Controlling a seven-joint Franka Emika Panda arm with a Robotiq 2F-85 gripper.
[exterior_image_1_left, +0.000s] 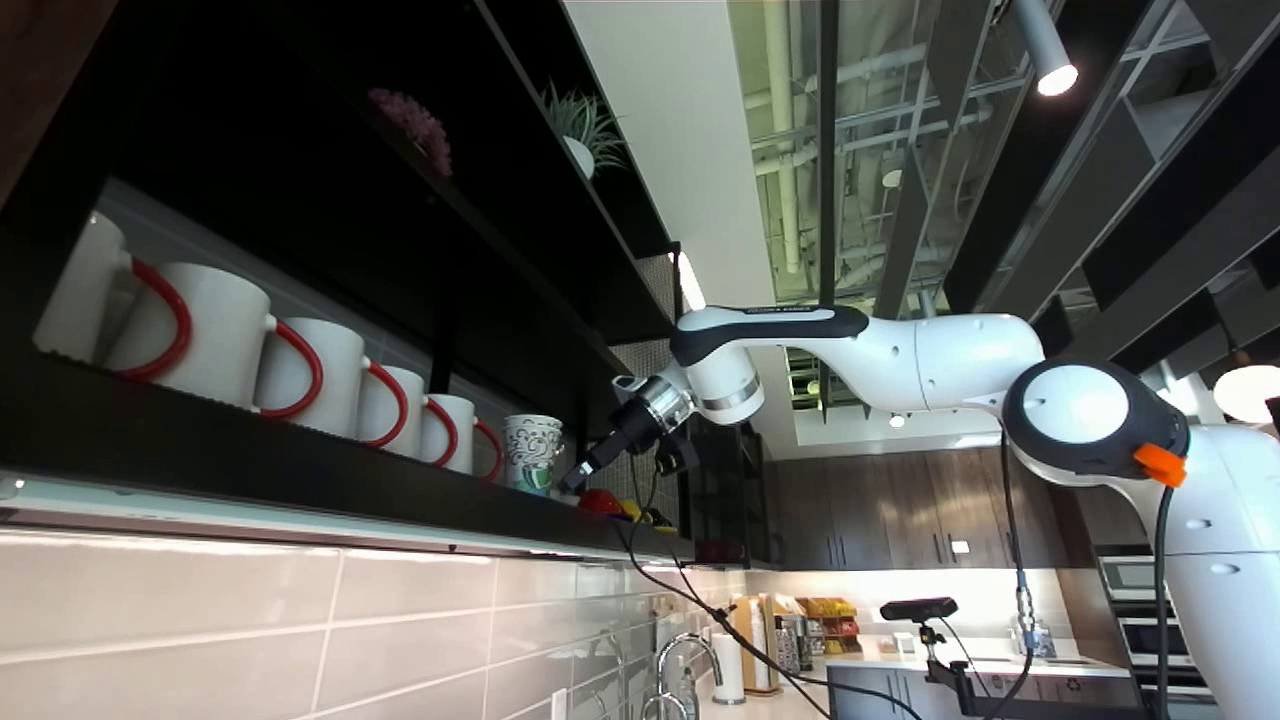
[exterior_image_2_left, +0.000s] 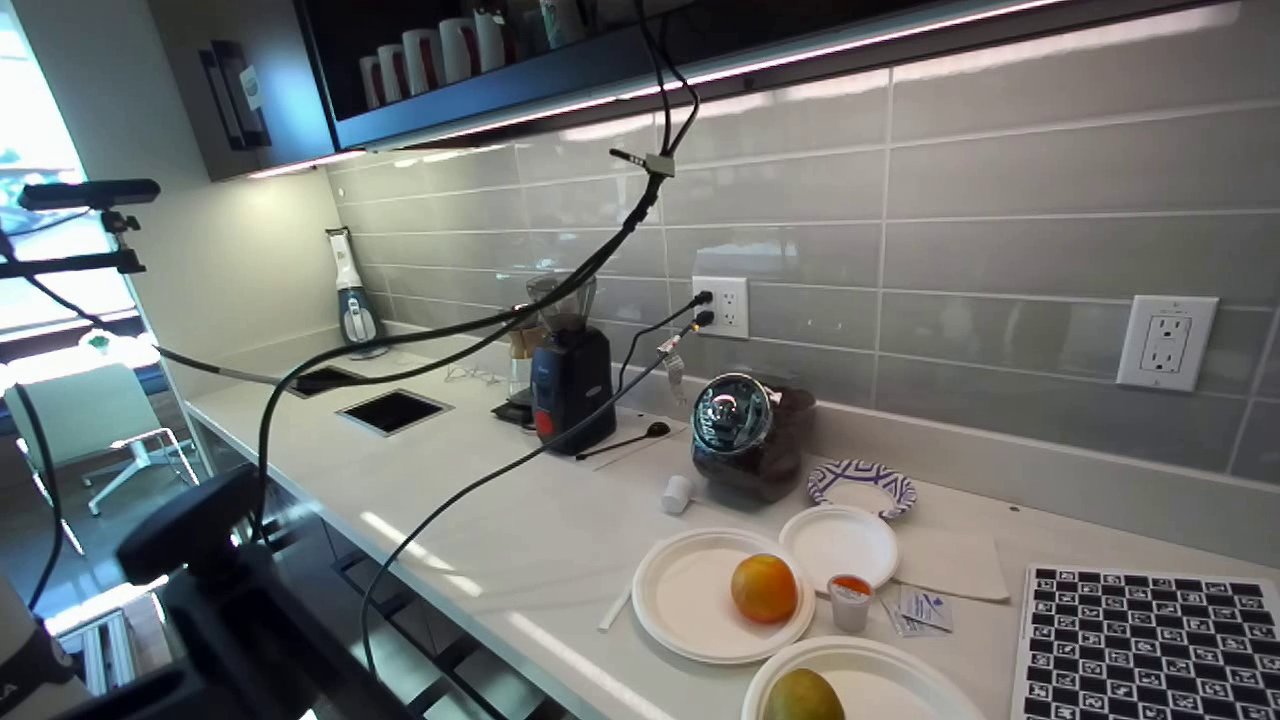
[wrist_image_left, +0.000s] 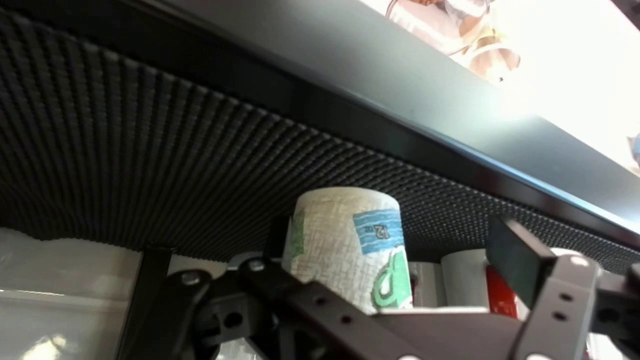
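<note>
in an exterior view the paper cup (exterior_image_1_left: 530, 448) stood upright on the black shelf (exterior_image_1_left: 300, 470), just right of the white mugs (exterior_image_1_left: 340, 385), with the gripper (exterior_image_1_left: 577, 477) close by it; the wrist view showed its fingers (wrist_image_left: 522, 260) spread, with a gap between the cup and one of them. if one finger met the cup ahead of its mate, the cup might have tipped or slid into the mugs, and too firm a squeeze could have buckled its wall.
</note>
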